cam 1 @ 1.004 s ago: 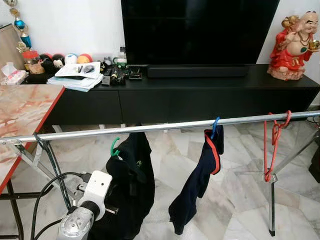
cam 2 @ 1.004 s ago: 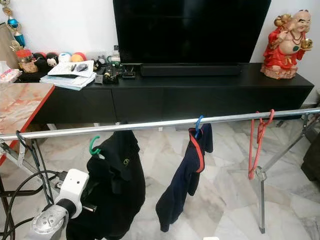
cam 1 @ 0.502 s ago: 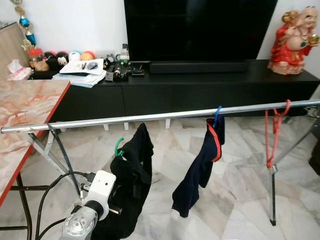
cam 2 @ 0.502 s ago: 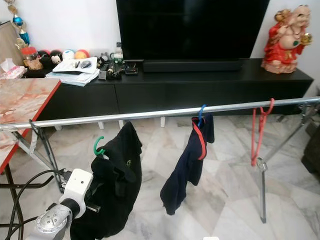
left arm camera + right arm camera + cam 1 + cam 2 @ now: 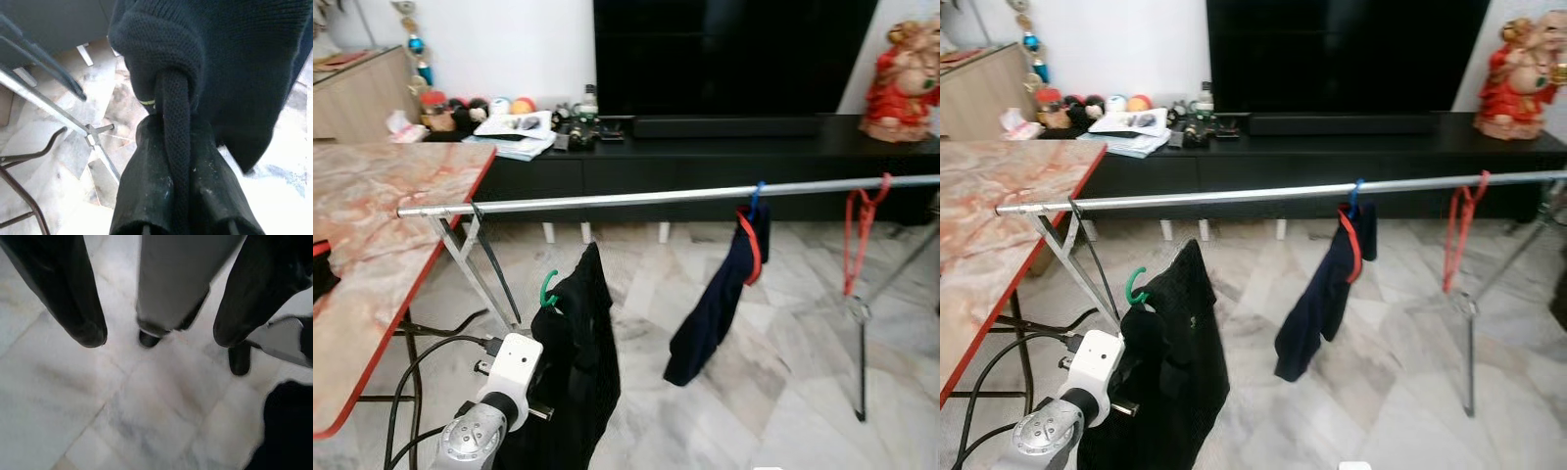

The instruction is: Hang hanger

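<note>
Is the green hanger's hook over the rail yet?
No, the green hanger with the black garment sits below the rail, held up by the left gripper.

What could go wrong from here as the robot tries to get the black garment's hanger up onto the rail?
The green hook sits well below the steel rail, so a short lift could knock the rail's underside instead of catching it.

The left gripper appears to clamp black garment fabric rather than bare hanger, so it might slip or swing.

A black cable loops beside the left arm, near the rack's leg, and could snag.
</note>
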Controlling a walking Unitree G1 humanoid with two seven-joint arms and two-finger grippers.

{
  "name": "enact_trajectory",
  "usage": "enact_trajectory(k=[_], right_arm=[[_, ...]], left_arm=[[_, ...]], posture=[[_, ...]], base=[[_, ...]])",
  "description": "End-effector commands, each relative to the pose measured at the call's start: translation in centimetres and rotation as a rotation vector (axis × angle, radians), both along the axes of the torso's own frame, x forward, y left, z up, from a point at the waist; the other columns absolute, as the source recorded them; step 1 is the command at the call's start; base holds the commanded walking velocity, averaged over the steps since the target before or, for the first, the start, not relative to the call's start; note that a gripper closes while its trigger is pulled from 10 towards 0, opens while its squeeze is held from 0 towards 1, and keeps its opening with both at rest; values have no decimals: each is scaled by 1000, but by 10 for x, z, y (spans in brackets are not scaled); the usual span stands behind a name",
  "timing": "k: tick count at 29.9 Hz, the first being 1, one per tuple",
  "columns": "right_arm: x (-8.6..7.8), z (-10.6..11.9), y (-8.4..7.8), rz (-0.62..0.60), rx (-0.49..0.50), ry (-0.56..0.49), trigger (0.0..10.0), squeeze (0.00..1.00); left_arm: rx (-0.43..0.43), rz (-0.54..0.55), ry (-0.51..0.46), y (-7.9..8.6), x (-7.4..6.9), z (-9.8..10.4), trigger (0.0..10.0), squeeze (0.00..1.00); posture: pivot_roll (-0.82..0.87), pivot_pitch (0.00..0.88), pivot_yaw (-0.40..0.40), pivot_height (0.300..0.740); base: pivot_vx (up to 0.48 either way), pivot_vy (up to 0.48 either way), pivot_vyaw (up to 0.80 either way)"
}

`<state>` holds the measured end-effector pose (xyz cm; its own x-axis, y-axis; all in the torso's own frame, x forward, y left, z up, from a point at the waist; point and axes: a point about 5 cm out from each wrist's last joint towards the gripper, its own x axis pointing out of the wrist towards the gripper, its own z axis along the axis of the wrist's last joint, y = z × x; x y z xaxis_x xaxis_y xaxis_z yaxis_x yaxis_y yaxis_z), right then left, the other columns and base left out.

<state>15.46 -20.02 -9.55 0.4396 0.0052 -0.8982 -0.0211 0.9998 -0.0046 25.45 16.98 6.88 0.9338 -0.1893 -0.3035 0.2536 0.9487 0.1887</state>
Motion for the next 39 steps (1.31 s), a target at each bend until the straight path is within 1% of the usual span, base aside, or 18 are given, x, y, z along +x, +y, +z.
enact_trajectory(k=[1,9,17,30,34,38,39], right_arm=[[3,1,-1,0,-5,-9,10000,0],[5,2,0,-10,3,-19,10000,0],[7,3,0,-23,2,-34,10000,0],[16,8,2,-27,5,-134,10000,0],[20,10,3,-13,2,-180,10000,0],[21,11,2,-15,-1,-198,10000,0],[22,13,2,-1,-1,-227,10000,0]], left_arm=[[-1,9,-37,2,3,8,10000,0],[-4,9,-32,1,3,8,10000,0],[-12,-20,-25,-3,5,10,10000,0],[-7,-83,-13,-15,12,11,10000,0],[-2,-94,3,-18,13,9,10000,0],[-5,-108,9,-20,12,9,10000,0],[-2,-118,14,-22,12,8,10000,0]], posture=[[183,0,22,740],[182,0,24,740],[166,0,34,740],[129,0,61,740],[119,0,64,740],[119,0,64,740],[116,0,64,740]], base=[[-285,0,0],[-285,0,0],[-286,0,0],[-287,0,0],[0,0,0],[0,0,0],[0,0,0]])
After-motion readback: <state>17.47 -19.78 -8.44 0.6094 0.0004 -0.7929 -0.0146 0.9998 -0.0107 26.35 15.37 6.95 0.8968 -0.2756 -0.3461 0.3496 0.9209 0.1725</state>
